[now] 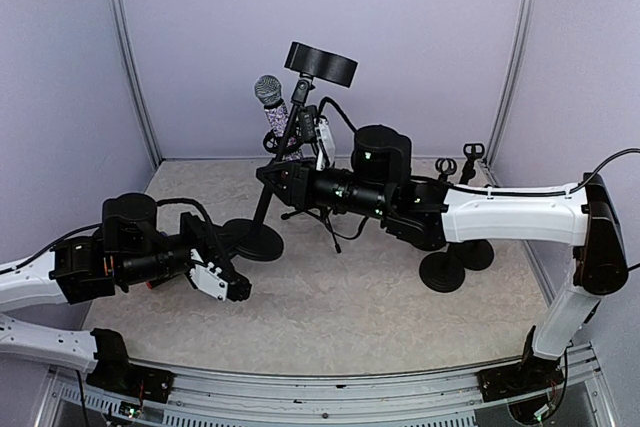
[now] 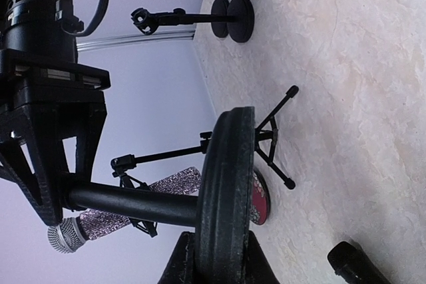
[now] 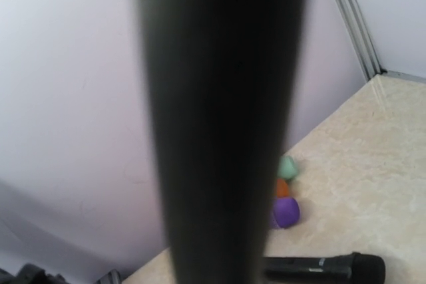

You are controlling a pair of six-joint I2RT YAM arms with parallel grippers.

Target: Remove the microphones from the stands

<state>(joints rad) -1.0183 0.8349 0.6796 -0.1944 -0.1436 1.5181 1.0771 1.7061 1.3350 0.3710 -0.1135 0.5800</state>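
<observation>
The microphone [image 1: 270,97] has a glittery handle and a silver mesh head. It sits tilted in the clip of a small tripod stand [image 1: 322,215] at the back, and shows in the left wrist view [image 2: 172,183]. A tall black stand pole [image 1: 283,142] leans over its round base [image 1: 256,240]. My left gripper [image 1: 232,252] is shut on the edge of that base [image 2: 226,184]. My right gripper [image 1: 278,179] is closed around the pole [image 2: 126,203], just in front of the microphone. In the right wrist view the blurred pole [image 3: 219,118] hides my fingers.
Four short stands with round bases [image 1: 447,272] and empty clips [image 1: 446,165] stand at the right. A black microphone [image 3: 323,268] lies on the table, with purple [image 3: 286,211], orange and green balls beside it. A red disc [image 2: 261,199] lies behind the base. Walls close the back and sides.
</observation>
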